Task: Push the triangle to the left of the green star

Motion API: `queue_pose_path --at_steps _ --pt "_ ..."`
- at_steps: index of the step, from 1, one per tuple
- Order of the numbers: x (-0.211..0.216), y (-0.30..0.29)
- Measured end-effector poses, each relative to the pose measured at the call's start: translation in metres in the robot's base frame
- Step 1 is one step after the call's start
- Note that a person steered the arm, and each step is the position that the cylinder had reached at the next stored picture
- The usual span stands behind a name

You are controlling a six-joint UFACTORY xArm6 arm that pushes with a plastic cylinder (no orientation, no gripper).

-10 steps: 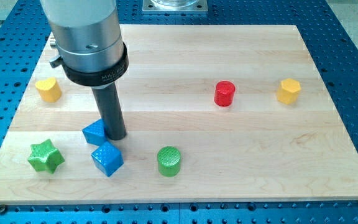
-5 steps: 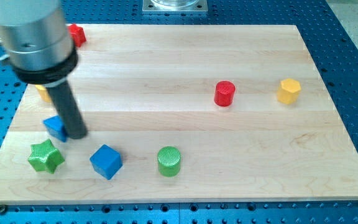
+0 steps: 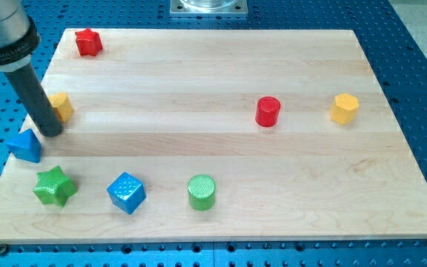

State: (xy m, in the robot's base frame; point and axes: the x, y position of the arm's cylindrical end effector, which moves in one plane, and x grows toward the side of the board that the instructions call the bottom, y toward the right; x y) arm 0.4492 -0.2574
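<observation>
The blue triangle lies at the board's left edge, just above and slightly left of the green star. My tip stands just right of the triangle's upper corner, close to it, and in front of the yellow heart, partly hiding it. The rod rises to the view's top left corner.
A blue cube and a green cylinder sit near the bottom edge, right of the star. A red star is at the top left. A red cylinder and a yellow hexagonal block are at the right.
My tip has moved left across the board, pushing the blue triangle from beside the blue cube to the left edge above the green star. The red star has come into view.
</observation>
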Motion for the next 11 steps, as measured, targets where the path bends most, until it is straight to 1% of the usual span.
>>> queue_pose_path --at_steps 1,3,4,5,6,7,8,9,11 --pt "0.016 -0.031" --pt "0.051 -0.035" --pt "0.039 -0.035" --pt "0.008 -0.019" --pt "0.008 0.024" --pt "0.019 0.03" --pt "0.025 0.017" --pt "0.021 0.003" --pt "0.029 -0.01"
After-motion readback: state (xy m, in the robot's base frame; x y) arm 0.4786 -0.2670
